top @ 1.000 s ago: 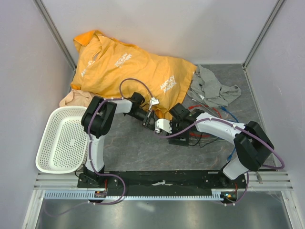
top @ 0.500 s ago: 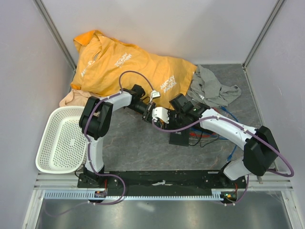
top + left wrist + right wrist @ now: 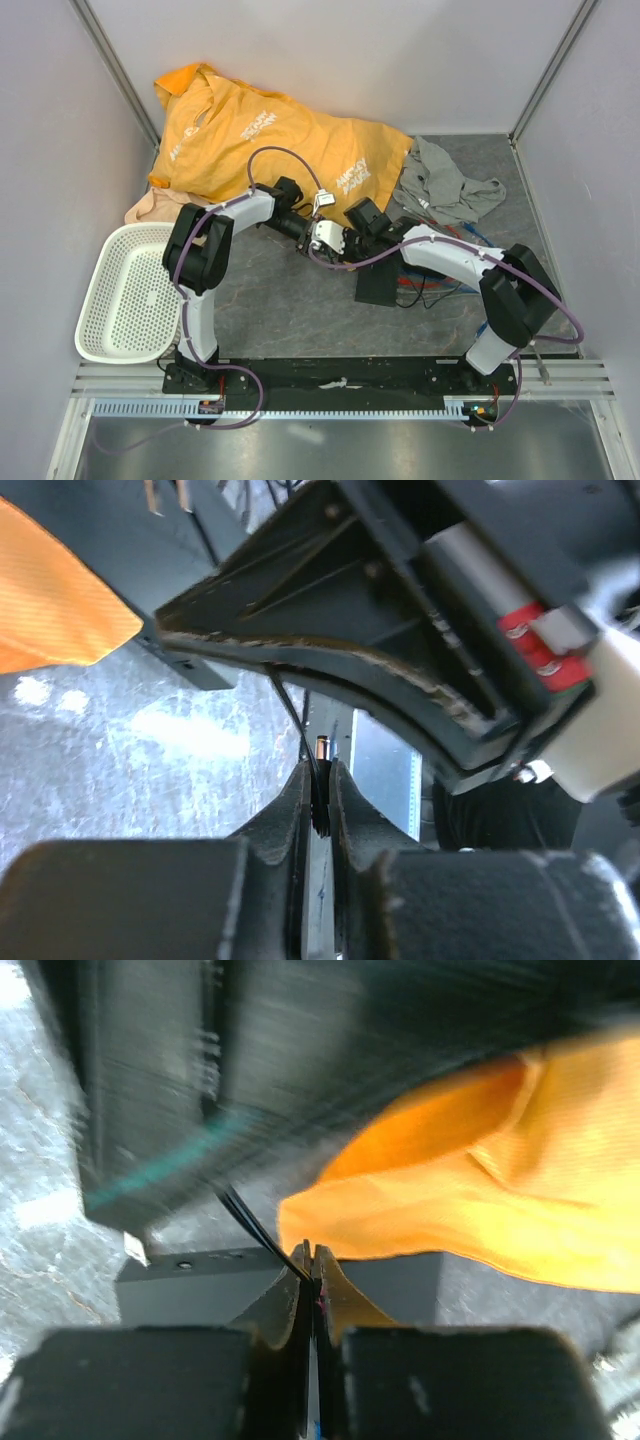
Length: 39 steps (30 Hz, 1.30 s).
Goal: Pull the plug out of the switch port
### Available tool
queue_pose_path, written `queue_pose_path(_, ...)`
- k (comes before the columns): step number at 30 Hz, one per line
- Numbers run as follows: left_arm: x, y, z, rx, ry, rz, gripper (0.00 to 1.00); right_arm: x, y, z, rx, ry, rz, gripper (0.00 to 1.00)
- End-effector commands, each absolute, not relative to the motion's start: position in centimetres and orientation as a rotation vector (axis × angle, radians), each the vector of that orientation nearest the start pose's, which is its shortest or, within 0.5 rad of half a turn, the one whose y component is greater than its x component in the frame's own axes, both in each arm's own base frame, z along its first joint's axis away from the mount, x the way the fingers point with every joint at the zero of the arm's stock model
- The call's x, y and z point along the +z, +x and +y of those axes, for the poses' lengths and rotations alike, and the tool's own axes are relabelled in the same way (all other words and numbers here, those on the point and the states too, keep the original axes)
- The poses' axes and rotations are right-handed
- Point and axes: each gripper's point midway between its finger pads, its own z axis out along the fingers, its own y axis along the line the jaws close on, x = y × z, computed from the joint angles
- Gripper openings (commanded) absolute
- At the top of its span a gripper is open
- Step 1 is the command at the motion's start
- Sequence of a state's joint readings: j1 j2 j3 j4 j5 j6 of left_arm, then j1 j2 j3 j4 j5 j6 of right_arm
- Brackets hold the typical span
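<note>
Pinching the same thin black cord point(image 3: 258, 1230), both grippers meet near the table's middle. The left gripper point(image 3: 320, 780) is closed to a sliver on it. A small copper-coloured tip point(image 3: 320, 748) pokes out just past its fingertips and is possibly the plug's end. The right gripper point(image 3: 308, 1270) is likewise nipped tight on the cord.

The black box point(image 3: 378, 290) lies flat at about 5 o'clock from them, with neither gripper holding it. Its socket cannot be made out from above.

Nothing pins the box, but the plug looks to be out already, so a tug on the cord would likely not drag it across the table. The cord could slide through either grip, or strain if the arms pull apart. The two wrists sit very close and could knock together.
</note>
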<state>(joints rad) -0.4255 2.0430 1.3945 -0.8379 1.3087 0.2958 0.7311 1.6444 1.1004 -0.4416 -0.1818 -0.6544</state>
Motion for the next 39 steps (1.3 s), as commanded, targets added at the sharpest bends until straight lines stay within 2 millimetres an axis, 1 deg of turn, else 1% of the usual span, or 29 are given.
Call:
queue_pose_path(1, 11.8, 25.3, -28.5, -1.796, 1.014, 2.296, 0.27, 13.0, 31.5, 26.0, 0.187, -1.561, 1.853, 0.0)
queue_pose_path(2, 11.8, 25.6, -28.2, -1.785, 1.0, 2.303, 0.37, 13.9, 32.3, 24.9, 0.17, -1.521, 1.868, 0.0)
queue_pose_path(4, 11.8, 26.0, -27.8, -1.778, 0.975, 2.314, 0.45, 16.8, 33.1, 23.2, 0.145, -1.432, 1.866, 0.0)
queue_pose_path(5, 12.0, 26.1, -27.8, -1.777, 0.969, 2.31, 0.5, 17.8, 34.2, 21.5, 0.119, -1.364, 1.887, 0.01)
queue_pose_path(6, 12.1, 26.2, -27.7, -1.777, 0.966, 2.307, 0.58, 19.5, 35.0, 20.7, 0.102, -1.315, 1.881, 0.0)
queue_pose_path(7, 12.1, 26.3, -27.7, -1.784, 0.955, 2.309, 0.58, 20.9, 35.3, 19.7, 0.089, -1.264, 1.884, 0.0)
queue_pose_path(8, 12.1, 26.2, -27.8, -1.8, 0.946, 2.314, 0.58, 21.7, 36.4, 17.9, 0.058, -1.201, 1.906, 0.0)
queue_pose_path(9, 12.3, 26.1, -27.8, -1.834, 0.934, 2.301, 0.59, 23.5, 37.1, 17.0, 0.031, -1.151, 1.89, 0.0)
queue_pose_path(10, 12.0, 25.8, -28.0, -1.868, 0.918, 2.309, 0.67, 24.5, 37.7, 15.5, 0.001, -1.101, 1.897, 0.0)
queue_pose_path(12, 11.7, 25.6, -28.1, -1.905, 0.896, 2.319, 0.67, 26.8, 38.7, 13.7, -0.077, -1.025, 1.875, 0.0)
queue_pose_path(13, 11.3, 25.5, -28.2, -1.914, 0.887, 2.336, 0.66, 27.4, 39.3, 12.3, -0.125, -0.981, 1.881, 0.01)
queue_pose_path(15, 11.2, 25.6, -28.2, -1.92, 0.883, 2.333, 0.65, 28.8, 40.1, 10.4, -0.193, -0.902, 1.867, 0.0)
queue_pose_path(16, 11.3, 25.8, -28.3, -1.921, 0.884, 2.329, 0.65, 29.3, 40.6, 8.3, -0.241, -0.829, 1.886, 0.0)
queue_pose_path(18, 11.3, 25.8, -28.4, -1.929, 0.882, 2.329, 0.64, 30.9, 41.1, 6.1, -0.293, -0.758, 1.87, 0.0)
queue_pose_path(19, 11.4, 25.8, -28.5, -1.93, 0.884, 2.325, 0.64, 31.5, 41.3, 4.2, -0.335, -0.706, 1.877, 0.0)
queue_pose_path(21, 11.2, 25.7, -28.5, -1.93, 0.886, 2.329, 0.64, 33.9, 41.5, 2.2, -0.366, -0.643, 1.841, 0.0)
queue_pose_path(22, 11.0, 25.7, -28.5, -1.933, 0.883, 2.335, 0.64, 34.7, 41.5, 0.2, -0.4, -0.59, 1.84, 0.0)
queue_pose_path(23, 10.8, 25.6, -28.5, -1.934, 0.879, 2.342, 0.63, 36.7, 41.6, -0.5, -0.414, -0.544, 1.807, 0.0)
queue_pose_path(24, 10.6, 25.4, -28.5, -1.938, 0.88, 2.348, 0.63, 37.5, 41.8, -1.4, -0.426, -0.515, 1.797, 0.0)
queue_pose_path(25, 10.5, 25.4, -28.5, -1.936, 0.883, 2.348, 0.63, 38.4, 41.8, -3.0, -0.449, -0.47, 1.791, 0.0)
queue_pose_path(26, 10.3, 25.3, -28.5, -1.937, 0.881, 2.355, 0.62, 40.3, 41.9, -3.0, -0.447, -0.458, 1.75, 0.0)
queue_pose_path(28, 10.0, 25.2, -28.6, -1.939, 0.88, 2.367, 0.62, 41.6, 42.2, -5.8, -0.502, -0.4, 1.741, 0.0)
queue_pose_path(29, 10.0, 25.1, -28.6, -1.939, 0.882, 2.367, 0.62, 43.4, 42.2, -6.4, -0.516, -0.383, 1.707, 0.0)
queue_pose_path(31, 10.0, 25.1, -28.7, -1.938, 0.891, 2.366, 0.62, 43.8, 42.8, -7.9, -0.562, -0.376, 1.71, 0.0)
queue_pose_path(32, 10.0, 25.0, -28.8, -1.943, 0.895, 2.363, 0.61, 44.7, 43.0, -8.4, -0.588, -0.377, 1.693, 0.0)
queue_pose_path(35, 10.0, 25.0, -29.0, -1.944, 0.902, 2.362, 0.61, 44.4, 43.9, -10.9, -0.705, -0.365, 1.718, 0.0)
queue_pose_path(36, 9.9, 24.8, -29.0, -1.947, 0.903, 2.366, 0.61, 43.7, 44.6, -11.7, -0.728, -0.352, 1.738, 0.0)
queue_pose_path(37, 10.0, 24.7, -29.0, -1.946, 0.905, 2.363, 0.61, 43.3, 44.7, -12.7, -0.746, -0.34, 1.75, 0.0)
queue_pose_path(39, 9.9, 24.6, -29.0, -1.94, 0.915, 2.365, 0.61, 41.6, 45.5, -13.6, -0.742, -0.336, 1.788, 0.0)
